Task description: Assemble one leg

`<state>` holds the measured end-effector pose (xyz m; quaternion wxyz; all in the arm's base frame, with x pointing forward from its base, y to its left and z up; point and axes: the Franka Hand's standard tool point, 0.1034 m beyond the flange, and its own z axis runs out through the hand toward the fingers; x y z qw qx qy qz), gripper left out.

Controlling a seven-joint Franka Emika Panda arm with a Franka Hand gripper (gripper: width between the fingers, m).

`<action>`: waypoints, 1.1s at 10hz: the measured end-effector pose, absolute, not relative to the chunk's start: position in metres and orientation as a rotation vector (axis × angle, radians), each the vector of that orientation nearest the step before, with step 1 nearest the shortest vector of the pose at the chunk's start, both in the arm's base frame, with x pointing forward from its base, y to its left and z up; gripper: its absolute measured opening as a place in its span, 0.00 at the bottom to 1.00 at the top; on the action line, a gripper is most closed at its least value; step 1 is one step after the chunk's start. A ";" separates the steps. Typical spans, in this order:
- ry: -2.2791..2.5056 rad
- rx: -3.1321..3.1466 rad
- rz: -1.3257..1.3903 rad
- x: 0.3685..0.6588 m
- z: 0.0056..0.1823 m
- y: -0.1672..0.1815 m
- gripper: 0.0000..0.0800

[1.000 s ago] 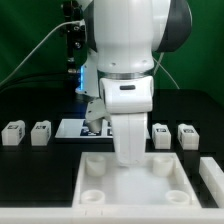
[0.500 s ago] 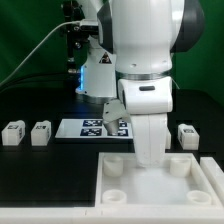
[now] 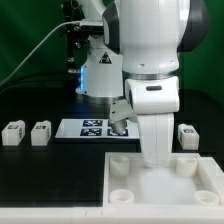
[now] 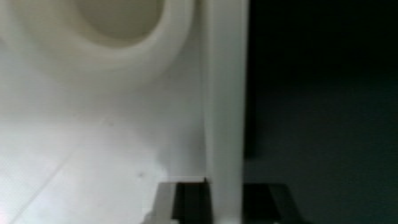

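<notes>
My gripper [image 3: 156, 160] reaches down onto the far rim of the large white recessed square piece [image 3: 165, 188] at the front right. In the wrist view my gripper [image 4: 222, 200] is shut on that piece's thin upright wall [image 4: 222, 90], with one dark finger [image 4: 191, 205] on each side. A round corner socket [image 4: 125, 25] shows beside the wall. Two legs [image 3: 12, 133] [image 3: 41, 132], small white tagged blocks, stand at the exterior view's left. A third leg [image 3: 187, 134] stands at the right, beside my arm.
The marker board [image 3: 88, 128] lies on the black table behind the large piece, partly covered by my arm. A dark stand beside my base's blue light is at the back.
My arm and the large white piece have shifted toward the exterior view's right. A leg that stood just right of my arm is now hidden behind it.
</notes>
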<state>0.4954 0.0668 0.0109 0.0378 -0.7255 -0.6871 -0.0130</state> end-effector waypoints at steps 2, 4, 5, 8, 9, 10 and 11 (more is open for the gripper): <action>-2.105 -2.228 -0.039 0.495 0.011 0.066 0.36; -2.103 -2.230 -0.039 0.495 0.011 0.065 0.59; -2.103 -2.230 -0.039 0.495 0.011 0.065 0.74; -2.102 -2.231 -0.039 0.495 0.011 0.064 0.81; -2.101 -2.232 -0.039 0.495 0.011 0.064 0.81; -2.101 -2.232 -0.039 0.496 0.011 0.064 0.81; -2.101 -2.232 -0.039 0.496 0.011 0.064 0.81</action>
